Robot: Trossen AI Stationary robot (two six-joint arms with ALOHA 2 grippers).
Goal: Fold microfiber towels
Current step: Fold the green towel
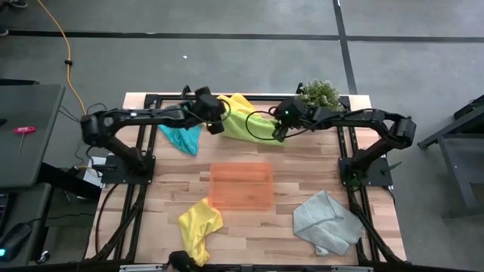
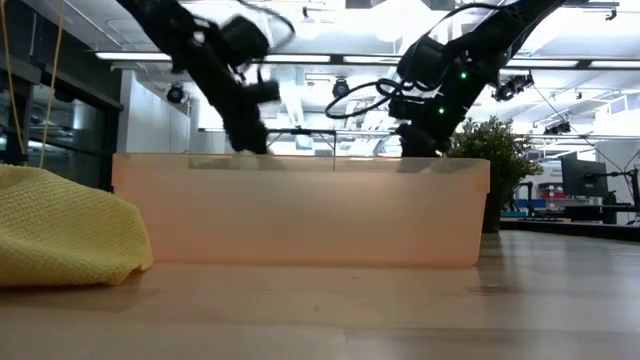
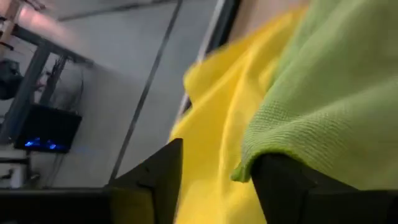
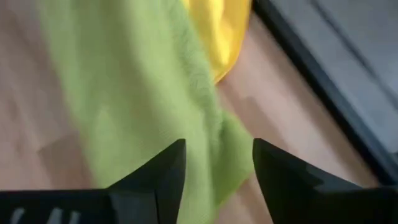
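The green towel [image 1: 253,125] lies on a yellow one, just past the tray [image 1: 242,187]. Both grippers [image 1: 215,123] [image 1: 278,133] hang open at its ends. It looks soft and floppy, so pinch the corners.

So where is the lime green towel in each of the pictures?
High view: the lime green towel lies at the table's far edge, between the two grippers.
Low view: not visible; the orange tray blocks it.
Left wrist view: the towel fills the picture's right side.
Right wrist view: it runs down the middle.
Shared landmark: the yellow towel under it, also in both wrist views.
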